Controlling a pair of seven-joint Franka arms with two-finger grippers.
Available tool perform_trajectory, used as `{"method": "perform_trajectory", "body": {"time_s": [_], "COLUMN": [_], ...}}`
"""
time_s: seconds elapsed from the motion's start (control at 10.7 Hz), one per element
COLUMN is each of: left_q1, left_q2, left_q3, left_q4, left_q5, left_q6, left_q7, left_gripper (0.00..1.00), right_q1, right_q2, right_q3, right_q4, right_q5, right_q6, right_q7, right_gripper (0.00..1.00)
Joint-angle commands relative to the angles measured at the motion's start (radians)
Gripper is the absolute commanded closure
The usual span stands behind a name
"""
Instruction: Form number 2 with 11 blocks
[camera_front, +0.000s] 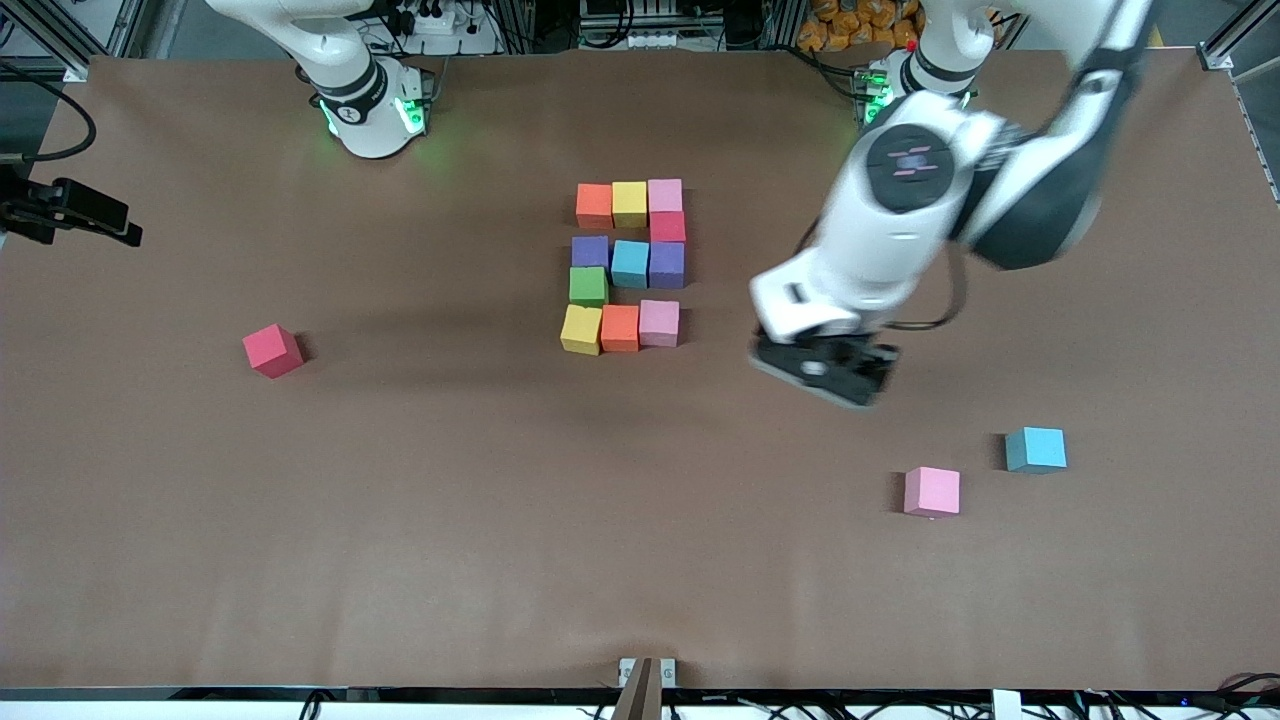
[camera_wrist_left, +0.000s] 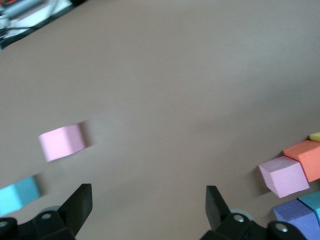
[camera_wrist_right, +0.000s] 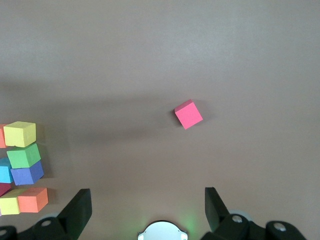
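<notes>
- I see the number 2 (camera_front: 628, 266) laid flat near the middle of the table, closer to the arms' bases than to the front camera; it is three cubes wide and five rows tall, read from the front camera.
- Its blocks look like matte foam cubes with soft edges and no sheen: an orange, yellow and pink top row, a crimson block (camera_front: 667, 227) under the pink, then purple, light blue and purple, a green block (camera_front: 588, 286) below, and yellow, orange and pink along the bottom row.
- The cubes sit touching or nearly so, with slight unevenness in the rows.
- Three loose cubes lie well apart from the digit: a crimson cube (camera_front: 272, 350) toward the right arm's end, turned at an angle, and a pink cube (camera_front: 932, 491) and a light blue cube (camera_front: 1036, 449) near each other toward the left arm's end, nearer the front camera.
- The table (camera_front: 450, 520) is covered in plain brown, paper-like sheet; cables and metal framing edge the room.
- The left gripper (camera_front: 832, 368) hangs over bare table between the digit and the pink cube, fingers apart, holding nothing.
- The right gripper (camera_wrist_right: 147, 212) waits high near its base, fingers spread, empty.
</notes>
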Motion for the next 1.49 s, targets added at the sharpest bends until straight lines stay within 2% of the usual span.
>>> {"method": "perform_trajectory", "body": {"time_s": [0.0, 0.19, 0.37, 0.47, 0.56, 0.75, 0.93, 1.21, 1.4], "left_q1": [0.111, 0.184, 0.217, 0.278, 0.297, 0.298, 0.295, 0.254, 0.205], "left_q2": [-0.124, -0.16, -0.18, -0.187, -0.2, -0.223, -0.266, -0.319, -0.327], "left_q3": [-0.01, -0.015, -0.004, -0.016, -0.009, 0.014, 0.07, 0.224, 0.283], "left_q4": [-0.023, -0.025, -0.023, -0.022, -0.023, -0.025, -0.042, -0.095, -0.098], "left_q5": [-0.031, -0.046, -0.049, -0.06, -0.069, -0.063, -0.106, -0.244, -0.249], "left_q6": [-0.099, -0.173, -0.193, -0.2, -0.2, -0.287, -0.289, -0.283, -0.271], "left_q7": [-0.032, -0.031, -0.031, -0.017, -0.017, -0.015, -0.009, -0.009, 0.004], "left_gripper": [0.0, 0.0, 0.0, 0.0, 0.0, 0.0, 0.0, 0.0, 0.0], "right_q1": [0.003, 0.004, 0.004, 0.003, 0.003, 0.003, 0.003, 0.003, 0.003], "right_q2": [-0.006, -0.006, -0.008, -0.008, -0.008, -0.009, -0.009, -0.009, -0.009], "right_q3": [0.001, 0.001, 0.001, 0.001, 0.001, 0.001, 0.001, 0.001, 0.001], "right_q4": [0.005, 0.006, 0.006, 0.006, 0.005, 0.005, 0.005, 0.005, 0.005], "right_q5": [-0.013, -0.013, -0.013, -0.013, -0.011, -0.011, -0.011, -0.011, -0.011], "right_q6": [-0.006, -0.006, -0.008, -0.008, -0.009, -0.011, -0.011, -0.011, -0.011], "right_q7": [-0.001, -0.001, -0.001, -0.001, -0.001, -0.002, -0.002, -0.002, -0.002], "right_gripper": [0.0, 0.0, 0.0, 0.0, 0.0, 0.0, 0.0, 0.0, 0.0]}}
